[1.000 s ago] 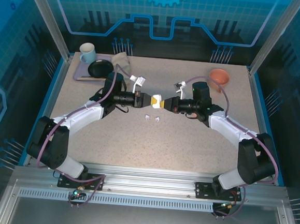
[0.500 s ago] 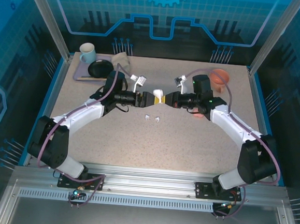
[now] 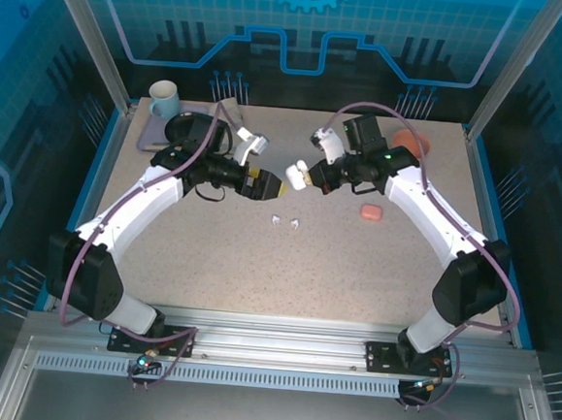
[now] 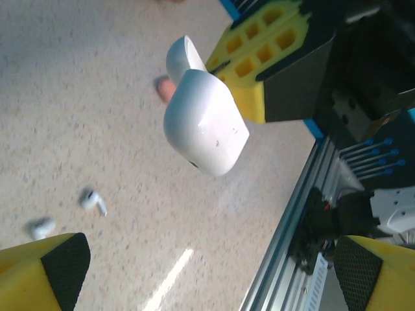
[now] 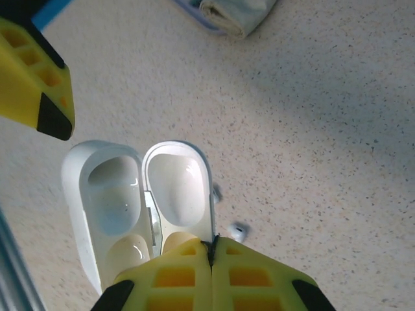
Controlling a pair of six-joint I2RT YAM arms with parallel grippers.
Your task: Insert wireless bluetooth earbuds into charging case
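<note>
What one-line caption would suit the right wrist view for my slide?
Right pincer holds the open white charging case above the speckled table, one white earbud lying below.

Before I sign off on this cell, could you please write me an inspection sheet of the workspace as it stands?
Surface: speckled table, no spills seen.
Job's things: white charging case held in the air, lid open, wells empty; two white earbuds loose on the table; pink case lying shut.
Clutter: tray at back left with mug and folded cloth; orange bowl at back right.
Grippers: left gripper open, empty; right gripper shut on the white charging case.
Cables: purple cables loop along both arms, no snag seen.
Surroundings: blue panels, nothing seen amiss.
</note>
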